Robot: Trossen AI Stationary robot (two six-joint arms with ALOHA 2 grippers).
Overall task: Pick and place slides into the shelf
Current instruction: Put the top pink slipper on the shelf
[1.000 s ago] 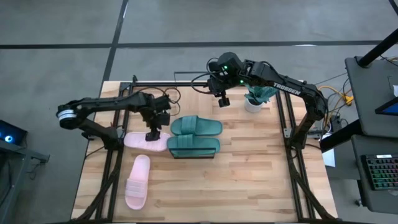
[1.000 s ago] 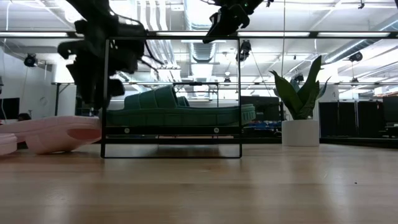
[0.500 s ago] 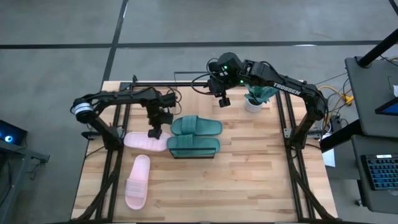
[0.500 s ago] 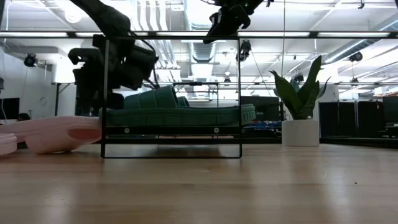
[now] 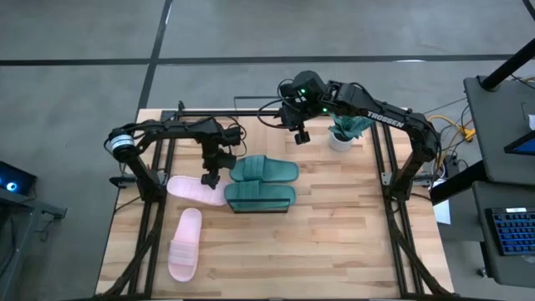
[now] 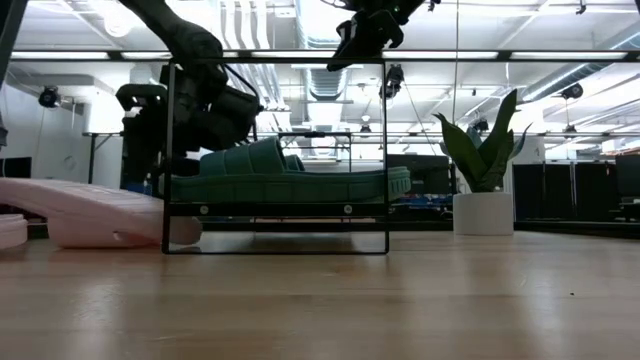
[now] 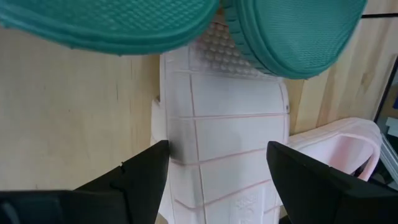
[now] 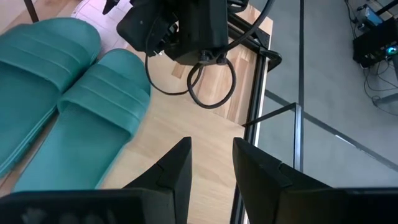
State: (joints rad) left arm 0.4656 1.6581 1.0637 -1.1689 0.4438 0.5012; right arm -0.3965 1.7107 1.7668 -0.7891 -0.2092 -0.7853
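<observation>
Two dark teal slides [image 5: 262,182] lie side by side on the shelf [image 6: 276,206], a low board in a thin black frame. One pale pink slide [image 5: 195,190] lies just left of the shelf, and my left gripper [image 5: 211,176] is part open over it. The second pink slide [image 5: 185,243] rests flat on its sole nearer the near-left corner. My right gripper [image 5: 299,135] hangs open in the air beyond the shelf's far side, touching nothing. My left gripper is open across the pink slide's width at the ribbed strap [image 7: 224,143], with one finger [image 7: 146,171] at each side edge. The fingers come from above, pointing down. The slide is tilted: its left end [image 6: 25,187] is raised and its right end [image 6: 180,233] rests on the table at the shelf's frame.
A small potted plant [image 5: 341,134] stands at the far right of the table. The shelf's black frame posts [image 6: 167,150] rise high above the board. Bare wooden tabletop [image 5: 334,242] lies to the right and near side.
My left gripper has come down a little, still part open. The pink slide has tipped: its left end has risen, and its right end has slid along the table to the shelf's left post.
</observation>
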